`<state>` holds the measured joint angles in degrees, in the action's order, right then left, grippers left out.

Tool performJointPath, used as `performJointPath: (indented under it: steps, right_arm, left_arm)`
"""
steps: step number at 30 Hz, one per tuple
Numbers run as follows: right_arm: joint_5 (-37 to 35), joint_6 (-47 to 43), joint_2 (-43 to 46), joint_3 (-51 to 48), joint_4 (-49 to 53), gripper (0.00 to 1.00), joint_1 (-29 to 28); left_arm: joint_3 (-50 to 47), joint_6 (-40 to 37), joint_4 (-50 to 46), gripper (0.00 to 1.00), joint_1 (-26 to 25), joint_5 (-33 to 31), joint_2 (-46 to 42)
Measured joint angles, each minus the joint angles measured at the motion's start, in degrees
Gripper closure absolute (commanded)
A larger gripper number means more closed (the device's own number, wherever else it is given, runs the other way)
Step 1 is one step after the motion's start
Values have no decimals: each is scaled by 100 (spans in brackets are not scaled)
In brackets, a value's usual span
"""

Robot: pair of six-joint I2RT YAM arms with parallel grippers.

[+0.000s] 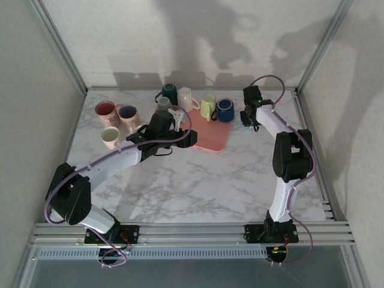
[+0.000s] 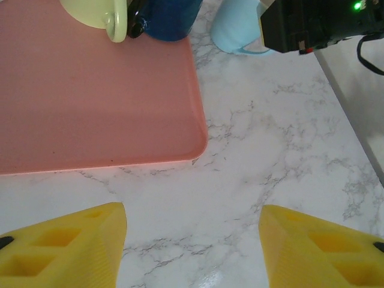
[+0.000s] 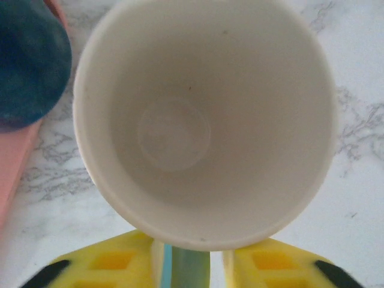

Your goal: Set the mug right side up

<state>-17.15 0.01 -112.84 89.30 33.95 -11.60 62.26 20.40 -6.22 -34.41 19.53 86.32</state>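
The mug (image 3: 204, 120) stands right side up on the marble, and my right wrist view looks straight down into its white inside. Its light blue handle (image 3: 187, 267) lies between my right gripper's yellow fingers (image 3: 114, 264), with a narrow gap showing on the right side, so the jaws are slightly parted. The left wrist view shows the same pale blue mug (image 2: 237, 30) under the black right gripper (image 2: 318, 24), beside the pink tray's far corner. My left gripper (image 2: 192, 240) hangs open over bare marble near the tray's corner, holding nothing.
A pink tray (image 1: 210, 139) lies mid-table with a yellow-green mug (image 1: 208, 106) and a dark blue mug (image 1: 225, 110) at its back edge. Dark green (image 1: 169, 93), white (image 1: 186, 98) and grey (image 1: 164, 105) mugs stand behind the left arm. Pink mugs (image 1: 105, 110) cluster at the left.
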Motion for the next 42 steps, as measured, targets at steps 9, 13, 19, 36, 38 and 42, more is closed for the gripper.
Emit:
performJointPath:
  steps: [9,13,19,36,38,42]
  right_arm:
    - [44,295,715,-319,-61,48,0]
    - [249,590,1840,-826,-76,48,0]
    - [1182,1069,3056,-1429,-61,48,11]
    - [3010,1873,3641,-2155,151,48,22]
    - [3099,1945,3641,-2155,151,48,33]
    - [3246,2118,3639,-2188,144,48,57]
  left_arm:
    - [0,57,15,40,0,-184,9]
    - [0,164,120,40,-7,-293,66]
    - [391,367,151,40,-129,-619,643]
    - [2734,389,33,46,-291,-2031,2855]
    - [3003,313,-7,46,-291,-2214,3108]
    - [3753,101,-208,46,-291,-2524,3727]
